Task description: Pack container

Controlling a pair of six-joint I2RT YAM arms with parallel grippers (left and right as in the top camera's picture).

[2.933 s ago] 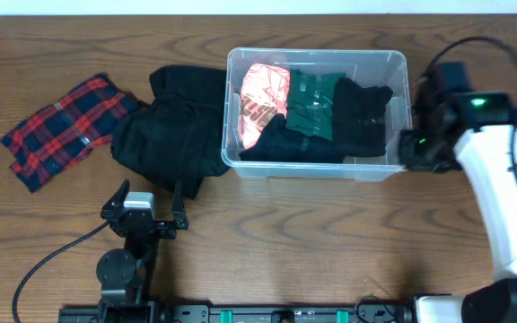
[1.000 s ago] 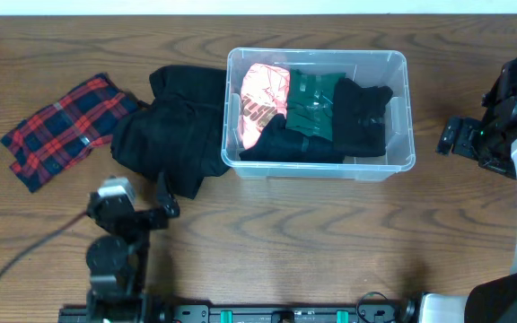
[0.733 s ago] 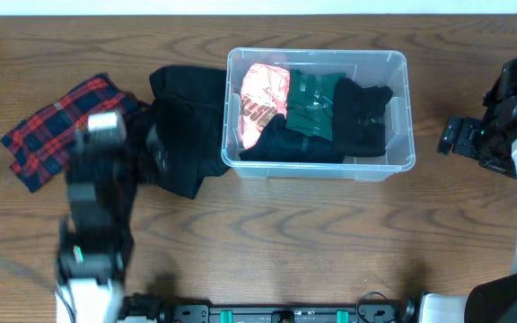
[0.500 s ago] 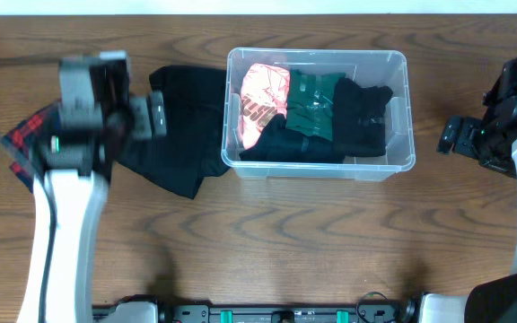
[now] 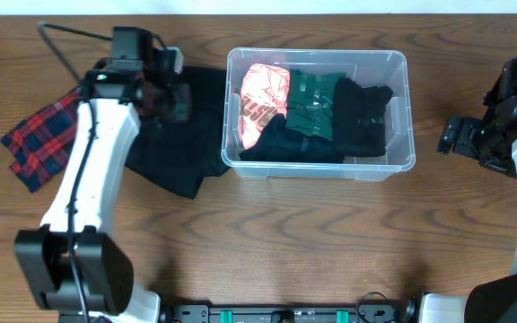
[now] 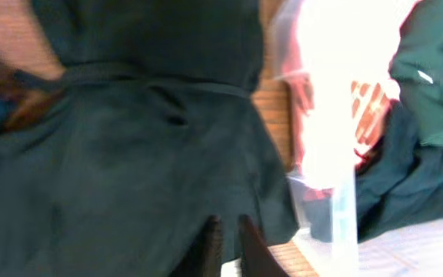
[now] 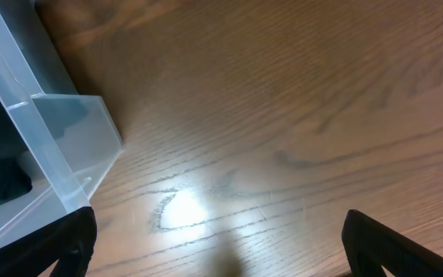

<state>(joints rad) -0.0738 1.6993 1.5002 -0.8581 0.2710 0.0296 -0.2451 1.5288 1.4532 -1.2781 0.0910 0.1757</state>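
While a plaid cloth lies far left on the table, the left gripper sits with its fingers together over a black garment; can't tell if fabric is pinched. The container, just right of that garment, holds pink, green and black clothes. The right gripper is further right, jaws wide apart, empty.

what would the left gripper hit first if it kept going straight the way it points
The left gripper would meet the black garment spread right ahead of its shut jaws; it may already touch it, depth is unclear.
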